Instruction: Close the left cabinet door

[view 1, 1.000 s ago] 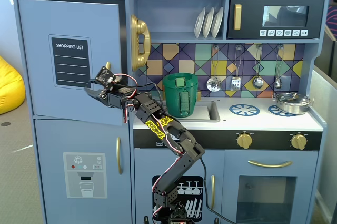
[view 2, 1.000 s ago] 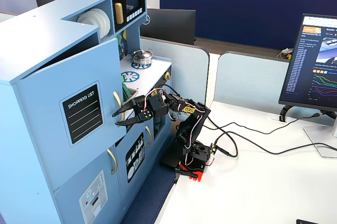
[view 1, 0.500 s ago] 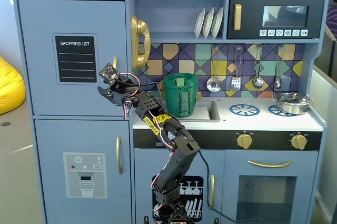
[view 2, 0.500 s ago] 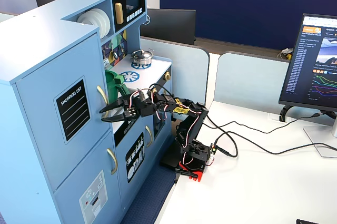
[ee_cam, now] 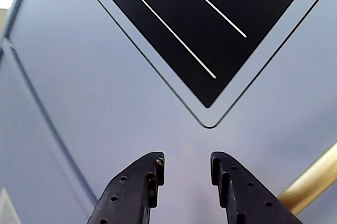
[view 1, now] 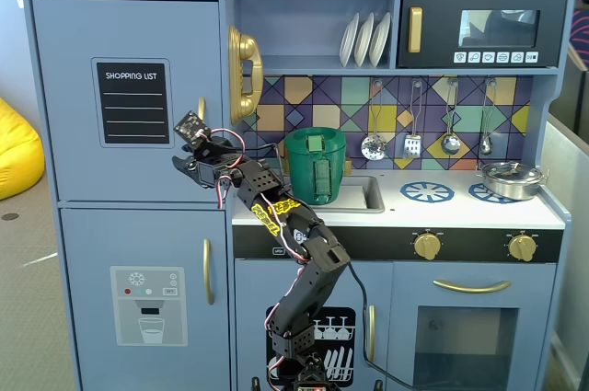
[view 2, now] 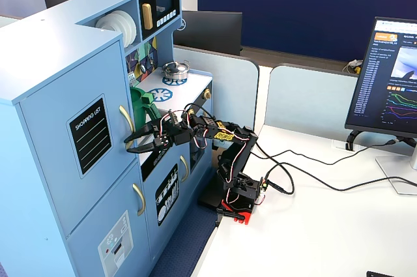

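The left cabinet door (view 1: 129, 51) is pale blue, with a black SHOPPING LIST panel (view 1: 132, 102) and a curved gold handle (view 1: 201, 108). It lies flush with the cabinet front in both fixed views (view 2: 71, 127). My gripper (view 1: 182, 156) is at the door's lower right, just below the handle, fingertips pointing at the door face. In the wrist view my gripper (ee_cam: 187, 161) is open and empty. The door (ee_cam: 105, 92) fills that view close ahead, with the panel's corner (ee_cam: 210, 34) above and the handle (ee_cam: 308, 184) at the lower right. In the side fixed view my gripper (view 2: 128, 145) is right at the door's edge.
Below is the blue door with the ice/water dispenser print (view 1: 147, 304). A green pot (view 1: 316, 163) sits by the sink behind the arm, and a gold phone (view 1: 244, 74) hangs beside the door. The arm's base (view 2: 238, 195), cables and a monitor (view 2: 391, 81) are on the white desk.
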